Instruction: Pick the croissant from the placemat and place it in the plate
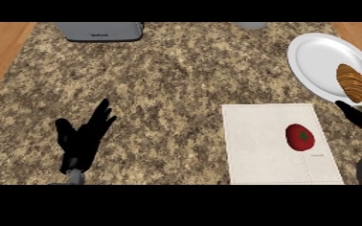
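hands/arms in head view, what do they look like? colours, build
The left hand is all black, with slender fingers and a thumb, on a short grey wrist segment at the lower edge. Of the right hand only a black sliver shows at the view's right edge. No cables or markings visible.

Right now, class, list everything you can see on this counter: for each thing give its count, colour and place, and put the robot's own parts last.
Counter: one, speckled brown and beige stone, fills the view.
Placemat: one, pale cream, lower right of the counter.
Tomato: one, red with a green stem mark, on the placemat's right half.
Plate: one, white, upper right, cut by the view's edge.
Croissant: one, golden brown, on the plate's right side.
Grey appliance: one, grey, top left edge.
Grey object: one, top edge, too cropped to identify.
Left hand: one, black, lower left, fingers up, resting.
Right hand: one, black, right edge below the plate, mostly out of view.
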Motion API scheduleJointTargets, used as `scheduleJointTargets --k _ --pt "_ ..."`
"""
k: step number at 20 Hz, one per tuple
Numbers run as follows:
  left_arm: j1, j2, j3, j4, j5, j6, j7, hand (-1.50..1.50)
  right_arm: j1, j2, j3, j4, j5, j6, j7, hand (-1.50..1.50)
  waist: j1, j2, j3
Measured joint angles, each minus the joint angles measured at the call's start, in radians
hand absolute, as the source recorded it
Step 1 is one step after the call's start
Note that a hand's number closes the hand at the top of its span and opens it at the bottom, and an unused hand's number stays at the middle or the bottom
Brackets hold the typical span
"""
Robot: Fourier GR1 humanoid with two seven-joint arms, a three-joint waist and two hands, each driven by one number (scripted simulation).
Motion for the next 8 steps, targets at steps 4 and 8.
scheduleJointTargets --k 4,8 --pt "-0.010 -0.005 0.001 0.004 -0.011 0.004 0.012 0.00 0.119 0.063 0.075 -0.187 0.027 0.000 0.101 -1.50 0.002 0.001 0.000" --pt "-0.014 -0.011 0.008 0.008 -0.014 -0.004 0.010 0.00 0.194 0.125 0.141 -0.284 0.051 -0.041 0.146 -1.50 0.006 0.002 0.001"
